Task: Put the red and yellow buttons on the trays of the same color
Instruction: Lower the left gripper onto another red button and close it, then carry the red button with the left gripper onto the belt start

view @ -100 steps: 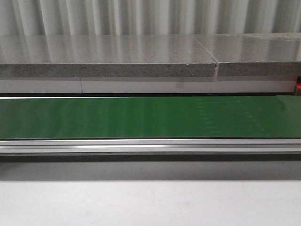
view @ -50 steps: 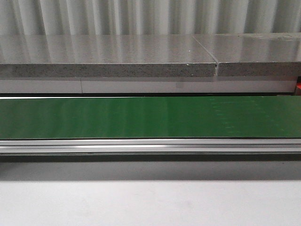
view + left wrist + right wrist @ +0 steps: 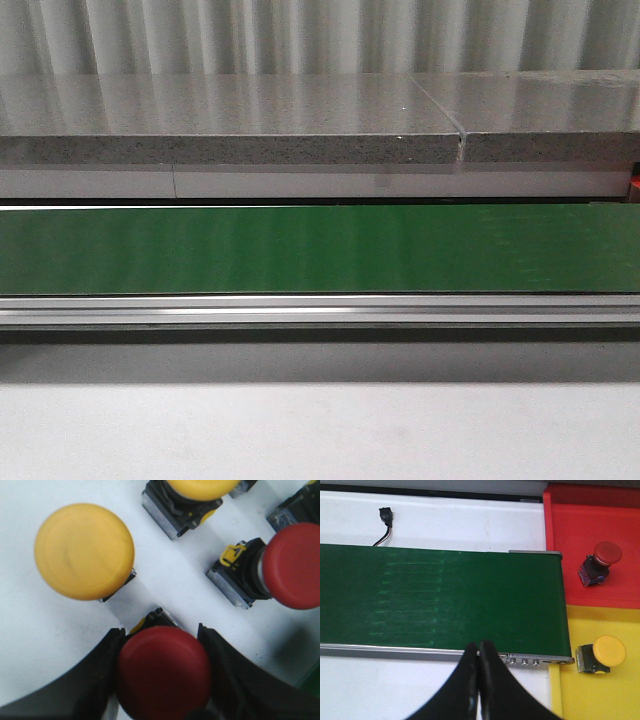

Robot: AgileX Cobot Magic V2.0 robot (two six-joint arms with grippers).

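Left hand [image 3: 162, 680]: black fingers [image 3: 95, 680] flanking the dome of a red button [image 3: 164, 672] on the white worktop [image 3: 30, 630], apparently pinching it, though contact is not fully clear. Risk, judged: the cap is smooth, round and glossy, so a grip on the dome alone could slip or let the unit tilt as it lifts; the neighbours are close, with a yellow button [image 3: 84, 551] just beside one finger, a second red one [image 3: 292, 566] lying on its side near the other, and another yellow one [image 3: 195, 490] beyond, so any sideways drift could knock them. Right hand [image 3: 479, 675]: fingers pressed together, empty, hovering over the near edge of the green belt [image 3: 440, 602], a smooth, slightly glossy band in an aluminium frame. Trays: red tray [image 3: 570, 540] holding one red button [image 3: 599, 562]; yellow tray [image 3: 580, 700] holding one yellow button [image 3: 601, 654]. Both are rigid moulded plastic with raised rims. Buttons: mushroom caps on blocky grey-and-black switch bodies.
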